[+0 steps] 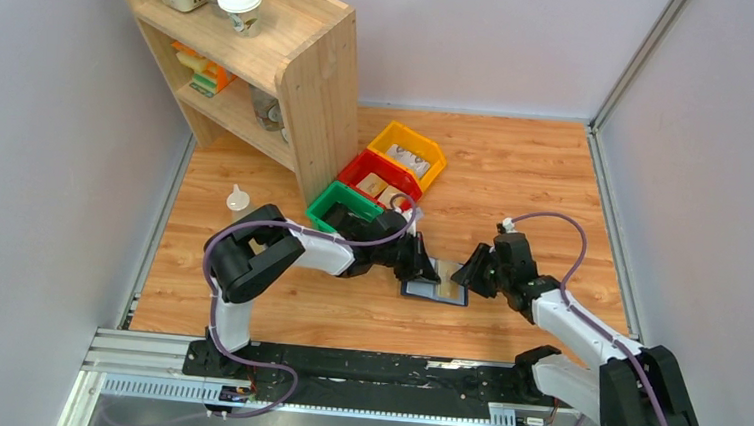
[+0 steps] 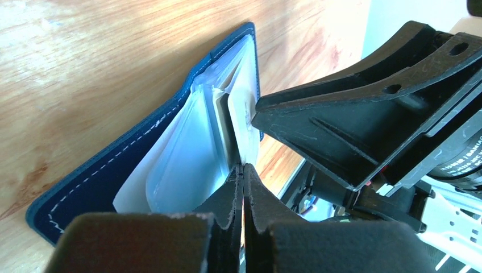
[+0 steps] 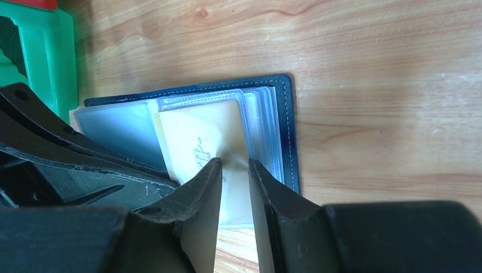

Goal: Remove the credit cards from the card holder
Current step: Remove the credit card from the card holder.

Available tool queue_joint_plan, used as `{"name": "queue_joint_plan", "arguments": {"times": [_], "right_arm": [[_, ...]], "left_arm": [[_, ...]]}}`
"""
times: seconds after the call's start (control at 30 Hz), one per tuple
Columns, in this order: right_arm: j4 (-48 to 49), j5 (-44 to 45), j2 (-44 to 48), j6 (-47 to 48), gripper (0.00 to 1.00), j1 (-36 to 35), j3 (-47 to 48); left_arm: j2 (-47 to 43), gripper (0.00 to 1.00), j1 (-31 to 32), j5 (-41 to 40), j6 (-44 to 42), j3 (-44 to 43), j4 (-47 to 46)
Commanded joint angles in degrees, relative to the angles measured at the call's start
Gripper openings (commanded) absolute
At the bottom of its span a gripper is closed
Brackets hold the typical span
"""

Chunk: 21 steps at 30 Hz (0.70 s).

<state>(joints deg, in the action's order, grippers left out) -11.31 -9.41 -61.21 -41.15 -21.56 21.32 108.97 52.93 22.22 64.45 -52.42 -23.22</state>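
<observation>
The navy card holder (image 1: 435, 292) lies open on the wooden table, its clear sleeves fanned up (image 2: 113, 165) (image 3: 287, 131). A tan credit card (image 3: 199, 133) sits in an upper sleeve; its edge shows in the left wrist view (image 2: 221, 114). My left gripper (image 2: 243, 169) (image 1: 425, 267) is shut on a thin sleeve leaf at the holder's left side; I cannot tell whether the card's edge is pinched too. My right gripper (image 3: 234, 164) (image 1: 466, 274) stands over the card from the right, jaws a narrow gap apart with nothing between them.
Green (image 1: 345, 206), red (image 1: 380, 178) and yellow (image 1: 409, 150) bins stand just behind the left gripper, beside a wooden shelf (image 1: 264, 55). The green bin (image 3: 45, 51) shows close by in the right wrist view. A small white object (image 1: 239, 199) lies at the left.
</observation>
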Motion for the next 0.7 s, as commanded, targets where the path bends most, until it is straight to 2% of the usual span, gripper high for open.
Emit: {"name": "queue_joint_plan", "arguments": {"times": [0.0, 0.43, 0.67], "right_arm": [[-5.12, 0.0, -2.95, 0.19, 0.31, -0.5, -0.93], [-6.53, 0.62, -5.67, 0.19, 0.27, 0.12, -0.05], [-5.66, -2.01, -1.56, 1.07, 0.27, 0.12, 1.35]], "left_arm": [[-3.06, 0.0, -0.45, 0.37, -2.3, 1.26, -1.39], [-5.26, 0.0, -3.62, 0.63, -5.11, 3.56, 7.74], [-5.17, 0.0, -3.71, 1.16, -5.56, 3.56, 8.55]]}}
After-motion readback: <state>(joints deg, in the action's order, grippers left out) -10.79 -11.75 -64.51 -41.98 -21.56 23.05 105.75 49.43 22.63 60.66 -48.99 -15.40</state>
